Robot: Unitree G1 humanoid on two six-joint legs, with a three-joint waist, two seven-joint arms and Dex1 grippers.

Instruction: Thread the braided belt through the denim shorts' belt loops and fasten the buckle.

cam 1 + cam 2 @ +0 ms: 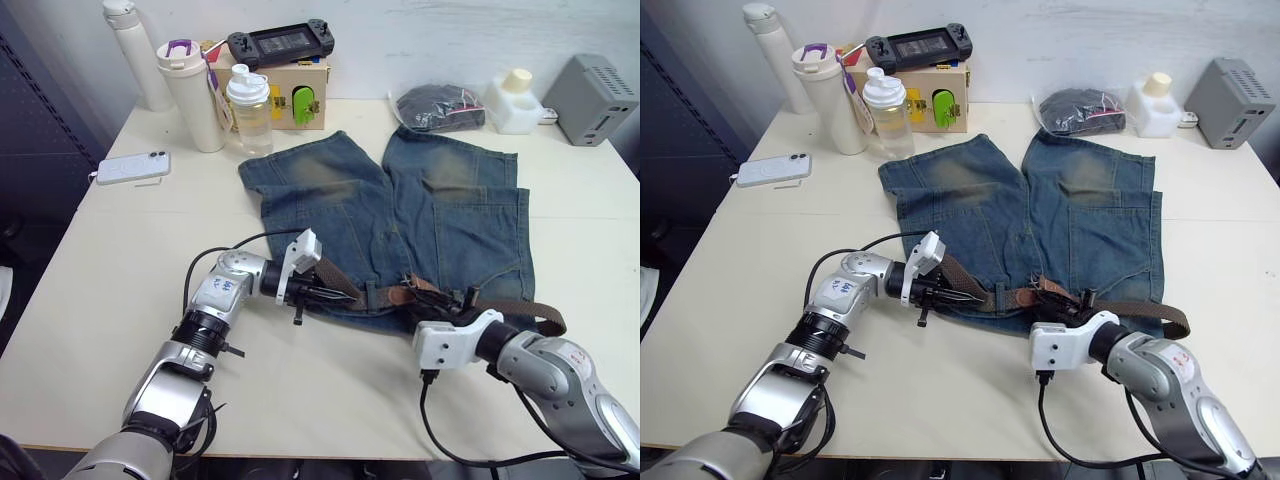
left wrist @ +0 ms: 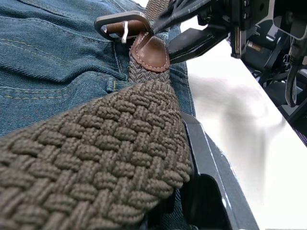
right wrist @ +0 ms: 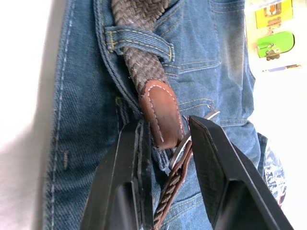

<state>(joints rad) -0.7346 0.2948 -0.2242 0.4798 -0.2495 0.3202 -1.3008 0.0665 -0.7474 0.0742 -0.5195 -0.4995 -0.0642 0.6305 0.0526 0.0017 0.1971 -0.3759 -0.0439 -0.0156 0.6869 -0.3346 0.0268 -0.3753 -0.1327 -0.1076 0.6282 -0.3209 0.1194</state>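
The denim shorts (image 1: 440, 200) lie flat on the white table, waistband toward me. The braided belt (image 1: 520, 308) runs along that waistband and passes under a belt loop (image 3: 139, 42). My left gripper (image 1: 325, 293) is shut on the woven strap near the waistband's left end. My right gripper (image 1: 450, 300) sits at the middle of the waistband. Its fingers (image 3: 129, 158) are closing around a tan leather end tab (image 3: 160, 115) with the silver buckle (image 2: 120, 23) right beside it. The belt's right part trails past the shorts' right edge.
At the back stand a white thermos (image 1: 130, 50), a tumbler (image 1: 190, 95), a clear bottle (image 1: 250, 110) and a wooden box (image 1: 300, 95) with a game console (image 1: 280, 42) on top. A phone (image 1: 132, 166) lies at the left. A bagged dark bundle (image 1: 438, 107), white container (image 1: 515, 100) and grey device (image 1: 590, 100) sit back right.
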